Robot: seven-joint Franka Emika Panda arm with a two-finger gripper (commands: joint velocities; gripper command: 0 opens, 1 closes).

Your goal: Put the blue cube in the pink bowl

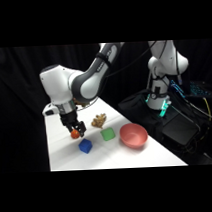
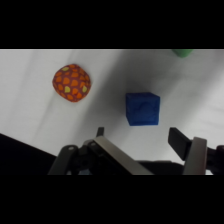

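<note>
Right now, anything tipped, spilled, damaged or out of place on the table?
Nothing stands out. The blue cube sits flat on the white table, apart from the red-orange ball and the green cube. The pink bowl stands upright and empty. The gripper is open above the blue cube.

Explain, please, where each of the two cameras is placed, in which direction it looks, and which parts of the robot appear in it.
Side view: stands beside the white table, looking across and down; shows the arm, its base and the tool above the table.
Wrist view: sits on the wrist, looking down past the tool, whose open fingers and black linkage rise from the bottom edge.
Both views share the blue cube, the red-orange ball and the green cube; only the side view shows the pink bowl.
</note>
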